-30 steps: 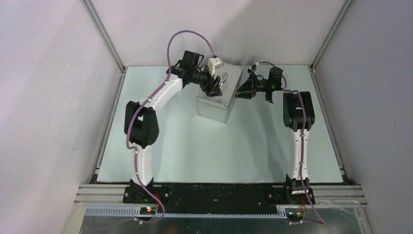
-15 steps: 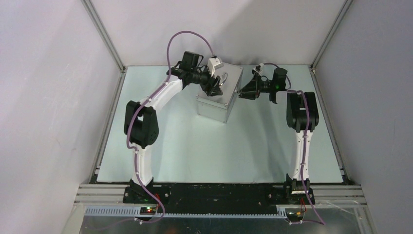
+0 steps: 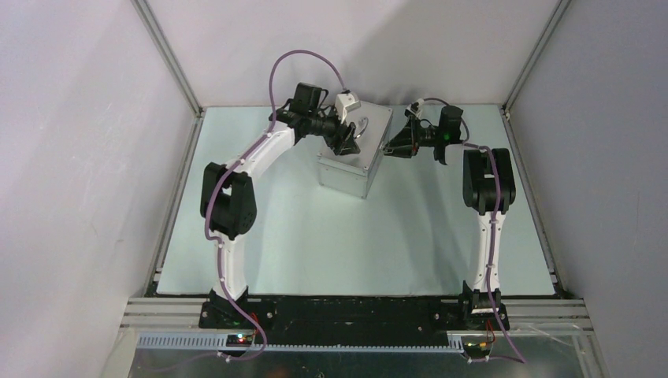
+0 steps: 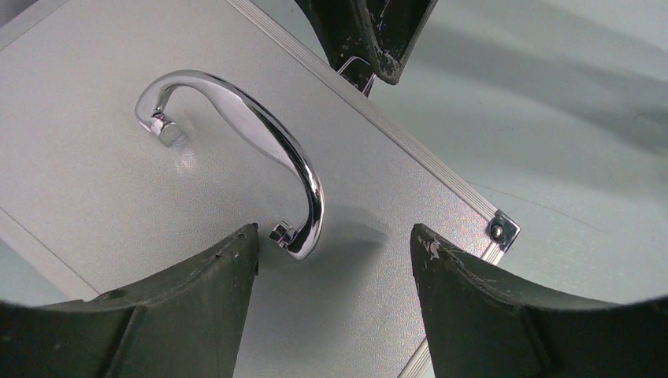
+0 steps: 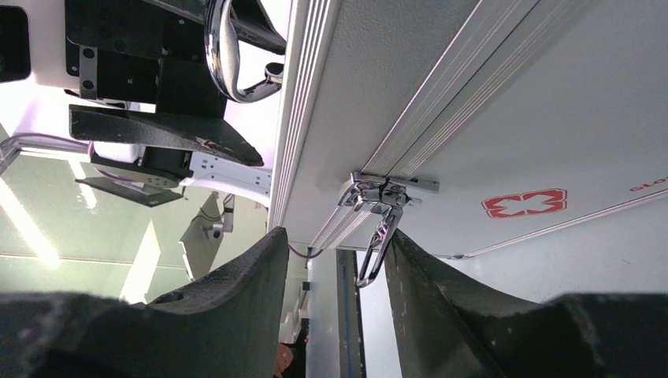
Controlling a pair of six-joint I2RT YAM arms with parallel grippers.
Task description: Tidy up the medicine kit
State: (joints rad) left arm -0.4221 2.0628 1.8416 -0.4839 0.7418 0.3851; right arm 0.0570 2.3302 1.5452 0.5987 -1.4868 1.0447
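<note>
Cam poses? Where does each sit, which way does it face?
Top external: above, behind the bases, looking down on table, left arm, right arm, medicine kit.
Left wrist: on left arm, looking down at kit lid, handle; own fingers at bottom.
Right wrist: side-on at kit front, latch; own fingers flank it.
Shared: both wrist views show the handle.

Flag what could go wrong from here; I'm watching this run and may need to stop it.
1. The small, shiny latch hangs down between the right gripper's open fingers; it may slip out when they close, leaving the medicine kit fastened.
2. The left gripper hovers open over the lid, beside the handle; lifting that before the latch frees could tip or drag the whole kit.
</note>
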